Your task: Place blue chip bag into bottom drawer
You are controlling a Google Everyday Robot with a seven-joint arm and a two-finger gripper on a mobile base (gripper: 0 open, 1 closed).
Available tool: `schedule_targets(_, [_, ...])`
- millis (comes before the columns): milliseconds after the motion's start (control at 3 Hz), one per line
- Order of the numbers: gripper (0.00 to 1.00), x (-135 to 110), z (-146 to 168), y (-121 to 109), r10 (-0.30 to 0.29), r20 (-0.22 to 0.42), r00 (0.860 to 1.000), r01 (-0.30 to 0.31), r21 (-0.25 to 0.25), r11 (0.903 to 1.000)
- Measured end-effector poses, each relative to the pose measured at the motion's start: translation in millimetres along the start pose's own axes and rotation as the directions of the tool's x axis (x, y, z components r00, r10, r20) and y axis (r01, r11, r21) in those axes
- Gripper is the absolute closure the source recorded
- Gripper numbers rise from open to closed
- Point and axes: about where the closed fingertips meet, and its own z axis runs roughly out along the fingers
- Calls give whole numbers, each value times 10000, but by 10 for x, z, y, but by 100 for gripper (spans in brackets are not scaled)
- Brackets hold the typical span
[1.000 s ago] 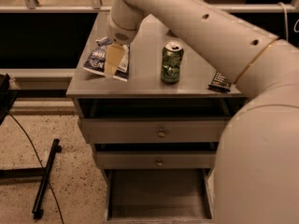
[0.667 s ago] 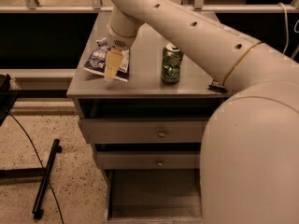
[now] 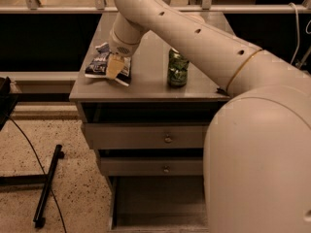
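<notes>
Swinging closer to the camera than a second ago, the arm [image 3: 204,42] now fills the lower right of the view. Its gripper [image 3: 114,68] sits a touch lower and further left, while the blue chip bag [image 3: 98,65] has shifted slightly left and toward the front. The arm reaches over the grey cabinet [image 3: 146,79] from the right and bends down at the wrist, probably so the gripper meets the bag from above.

The bottom drawer [image 3: 155,198] stands pulled out at the foot of the cabinet with its floor bare, ready to receive the bag. The two knobbed drawers [image 3: 131,136] above it are pushed in, so they do not overhang the opening.

The bag lies crumpled near the top's left front corner, under and touching the gripper. Whether the claw is open or already gripping the foil cannot be told.

A green can [image 3: 178,68] stands upright well to the right of the bag, beneath the forearm. I judge it the one thing a low sweep could knock over. A black stand [image 3: 47,188] lies on the speckled floor to the left, clear of the path down.
</notes>
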Motion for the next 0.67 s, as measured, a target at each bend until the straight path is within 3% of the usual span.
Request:
schedule_targets(333, [64,-9,-5,3,-17,62,10000,17,-3,10000])
schedule_targets(667, [88,-30,-309,187,-579,771,9953,574,84,9983])
